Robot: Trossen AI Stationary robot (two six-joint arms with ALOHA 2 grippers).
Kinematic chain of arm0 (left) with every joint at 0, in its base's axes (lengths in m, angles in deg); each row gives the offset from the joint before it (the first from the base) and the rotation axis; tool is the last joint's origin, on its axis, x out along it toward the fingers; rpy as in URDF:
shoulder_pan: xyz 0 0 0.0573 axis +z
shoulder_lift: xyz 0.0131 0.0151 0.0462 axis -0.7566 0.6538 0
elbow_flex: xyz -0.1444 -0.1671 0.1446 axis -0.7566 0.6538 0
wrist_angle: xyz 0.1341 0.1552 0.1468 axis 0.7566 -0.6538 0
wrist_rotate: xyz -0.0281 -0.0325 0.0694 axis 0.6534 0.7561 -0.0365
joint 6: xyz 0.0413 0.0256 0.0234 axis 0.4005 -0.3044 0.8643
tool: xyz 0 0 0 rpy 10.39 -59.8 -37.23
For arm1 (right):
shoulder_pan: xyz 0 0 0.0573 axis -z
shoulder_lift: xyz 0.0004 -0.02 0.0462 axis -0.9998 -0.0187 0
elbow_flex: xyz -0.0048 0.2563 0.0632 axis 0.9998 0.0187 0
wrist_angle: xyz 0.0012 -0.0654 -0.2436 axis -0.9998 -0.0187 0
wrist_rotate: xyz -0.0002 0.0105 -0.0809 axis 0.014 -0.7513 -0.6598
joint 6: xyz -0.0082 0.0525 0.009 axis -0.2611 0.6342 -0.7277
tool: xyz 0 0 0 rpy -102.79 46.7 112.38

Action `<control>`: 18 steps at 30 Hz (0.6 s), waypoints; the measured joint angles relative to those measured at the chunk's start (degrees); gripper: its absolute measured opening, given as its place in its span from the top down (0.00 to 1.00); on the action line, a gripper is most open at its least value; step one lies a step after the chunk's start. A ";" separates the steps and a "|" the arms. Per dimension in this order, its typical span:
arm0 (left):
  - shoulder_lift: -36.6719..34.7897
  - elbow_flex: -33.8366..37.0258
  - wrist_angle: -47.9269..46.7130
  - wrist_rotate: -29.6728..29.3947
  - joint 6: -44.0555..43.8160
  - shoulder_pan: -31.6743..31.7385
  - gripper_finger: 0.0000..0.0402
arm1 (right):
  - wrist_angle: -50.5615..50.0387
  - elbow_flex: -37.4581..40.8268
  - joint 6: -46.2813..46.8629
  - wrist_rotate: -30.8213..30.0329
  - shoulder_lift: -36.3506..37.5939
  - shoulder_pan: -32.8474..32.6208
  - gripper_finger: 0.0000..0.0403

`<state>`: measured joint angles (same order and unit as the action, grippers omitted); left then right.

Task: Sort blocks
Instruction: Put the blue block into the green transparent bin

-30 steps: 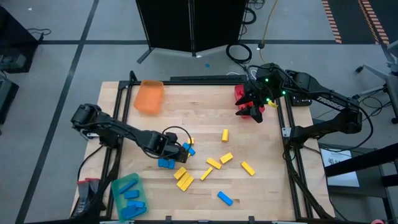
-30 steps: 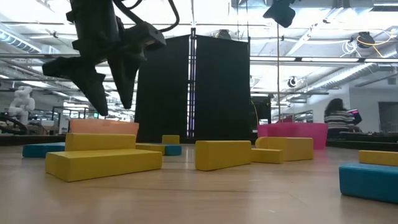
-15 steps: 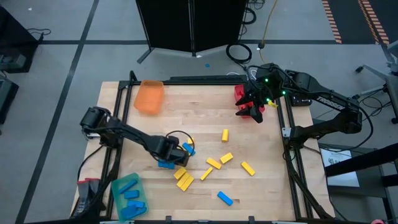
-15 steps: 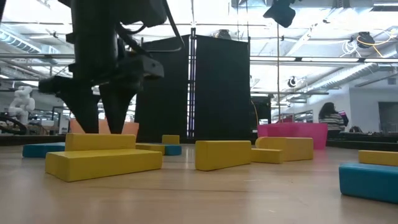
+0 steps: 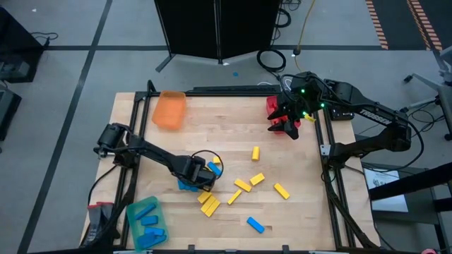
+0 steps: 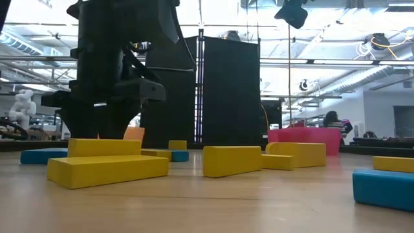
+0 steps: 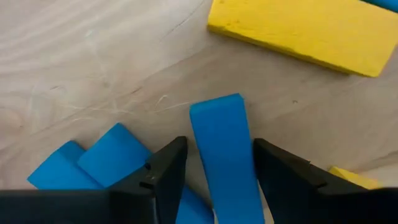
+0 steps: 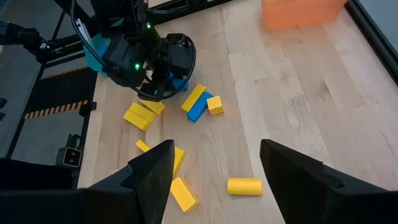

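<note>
The left tool, two matte black wedge-shaped fingers, is down at the pale scratched wooden bench, its fingers partly apart and set either side of a smooth, flat blue rectangular block; whether they press on it I cannot tell. Two more blue blocks lie touching at its 9 o'clock, and a long yellow block lies at 1 o'clock. From above, loose yellow blocks spread from the tool's 3 to 5 o'clock, and one blue block lies apart at 4 o'clock. A teal plastic tray of blue blocks sits at 7 o'clock, and a translucent orange tray at 11 o'clock. The right tool hangs open and empty beside a red tray at the bench's 2 o'clock.
</note>
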<state>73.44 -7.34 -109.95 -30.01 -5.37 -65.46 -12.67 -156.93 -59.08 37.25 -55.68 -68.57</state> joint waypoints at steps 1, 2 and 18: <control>0.13 -0.01 -0.03 0.22 0.33 -0.01 0.54 | 0.00 0.00 0.02 -0.01 0.00 0.02 0.42; 0.13 0.00 0.02 0.25 0.38 -0.02 0.56 | 0.00 0.00 0.02 -0.01 0.00 0.00 0.42; -1.26 -10.95 -5.88 -4.00 10.20 1.52 0.73 | 0.02 0.00 0.02 -0.06 0.00 0.00 0.42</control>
<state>72.18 -18.29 -115.83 -34.01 4.83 -63.94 -12.65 -156.93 -59.05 37.20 -55.68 -68.57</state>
